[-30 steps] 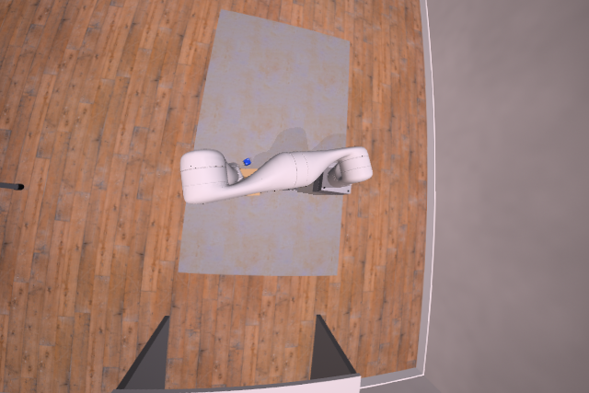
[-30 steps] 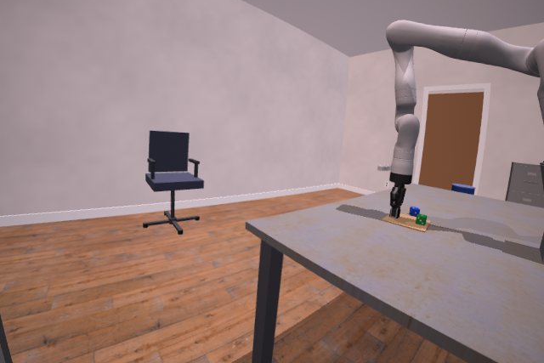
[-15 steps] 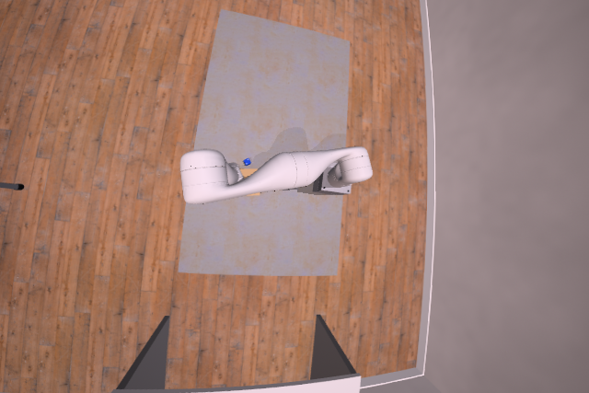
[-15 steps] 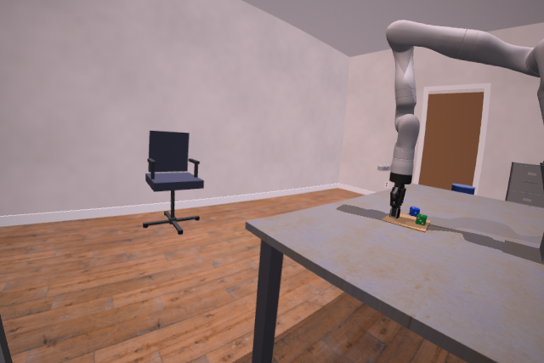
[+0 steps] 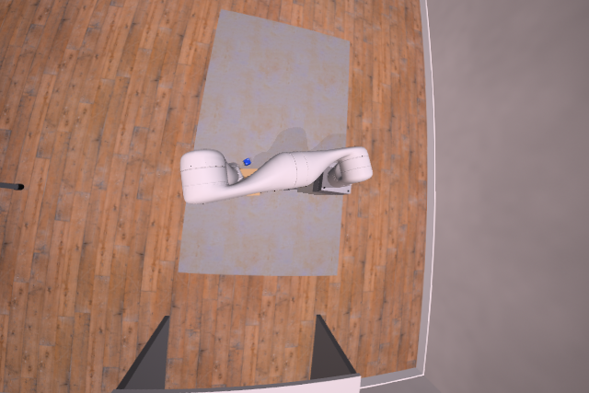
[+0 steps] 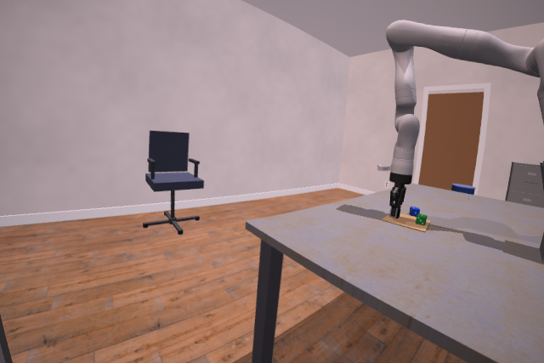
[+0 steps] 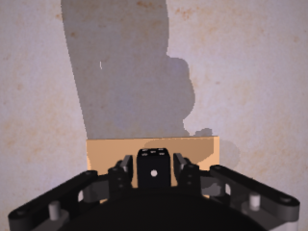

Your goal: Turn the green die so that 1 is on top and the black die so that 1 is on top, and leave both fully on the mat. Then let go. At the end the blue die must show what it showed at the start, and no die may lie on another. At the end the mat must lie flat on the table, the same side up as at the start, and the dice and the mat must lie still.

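In the wrist view the black die (image 7: pixel 153 168) sits on the tan mat (image 7: pixel 103 153) (image 6: pixel 408 224) (image 5: pixel 247 172) with a single pip facing up at the camera. My gripper (image 7: pixel 153 163) (image 6: pixel 395 212) is down at the mat with a finger on each side of the die; the fingers are open, with a small gap on both sides. The blue die (image 6: pixel 413 211) (image 5: pixel 246 161) rests on the table just off the mat and the green die (image 6: pixel 421 219) rests on the mat, both to the gripper's right in the exterior view. In the overhead view the arm hides the gripper, the black die and the green die.
The mat lies on a grey table (image 6: pixel 373 262) (image 5: pixel 266 84). A blue object (image 6: pixel 462 188) stands at the table's far edge. An office chair (image 6: pixel 171 174) stands on the floor to the left, and a filing cabinet (image 6: pixel 524 183) beyond the table.
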Robot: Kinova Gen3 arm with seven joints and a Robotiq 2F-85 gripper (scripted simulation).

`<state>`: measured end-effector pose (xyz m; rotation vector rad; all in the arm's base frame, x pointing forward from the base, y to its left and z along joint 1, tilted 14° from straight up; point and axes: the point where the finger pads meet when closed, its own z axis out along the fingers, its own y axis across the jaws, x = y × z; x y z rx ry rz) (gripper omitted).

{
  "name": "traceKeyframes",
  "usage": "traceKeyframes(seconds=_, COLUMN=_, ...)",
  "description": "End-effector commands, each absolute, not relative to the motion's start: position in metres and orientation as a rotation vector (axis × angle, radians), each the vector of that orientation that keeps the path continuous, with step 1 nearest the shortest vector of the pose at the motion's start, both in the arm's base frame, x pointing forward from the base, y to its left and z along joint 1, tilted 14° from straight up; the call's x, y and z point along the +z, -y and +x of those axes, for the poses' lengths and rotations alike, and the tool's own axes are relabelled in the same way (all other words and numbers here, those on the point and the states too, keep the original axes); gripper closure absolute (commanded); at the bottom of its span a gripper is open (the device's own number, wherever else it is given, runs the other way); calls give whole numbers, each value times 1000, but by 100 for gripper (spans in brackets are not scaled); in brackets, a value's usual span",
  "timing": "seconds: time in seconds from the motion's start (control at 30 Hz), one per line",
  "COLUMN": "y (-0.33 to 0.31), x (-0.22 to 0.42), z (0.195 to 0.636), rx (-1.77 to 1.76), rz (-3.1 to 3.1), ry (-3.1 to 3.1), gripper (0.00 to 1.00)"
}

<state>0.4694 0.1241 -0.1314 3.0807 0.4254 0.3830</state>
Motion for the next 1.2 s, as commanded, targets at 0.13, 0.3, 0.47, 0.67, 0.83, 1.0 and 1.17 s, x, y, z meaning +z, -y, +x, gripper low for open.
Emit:
traceKeyframes(seconds=0.13, y=-124, x=-131, z=470, rx=385, rz=3081, ry=-425, gripper=54)
traceKeyframes(seconds=0.3, y=-124, x=-130, z=470, rx=385, rz=3081, ry=-425, gripper=54)
traceKeyframes(seconds=0.47, y=-124, x=-123, z=468, rx=385, rz=3081, ry=-425, gripper=54)
traceKeyframes(seconds=0.67, y=-123, x=-97, z=462, rx=385, rz=3081, ry=-425, gripper=54)
traceKeyframes(seconds=0.83, y=-123, x=-81, z=457, rx=385, rz=3081, ry=-425, gripper=54)
traceKeyframes(seconds=1.0, y=-122, x=-57, z=452, rx=385, rz=3081, ry=-425, gripper=54)
traceKeyframes(seconds=1.17, y=-122, x=-45, z=448, rx=385, rz=3081, ry=-425, gripper=54)
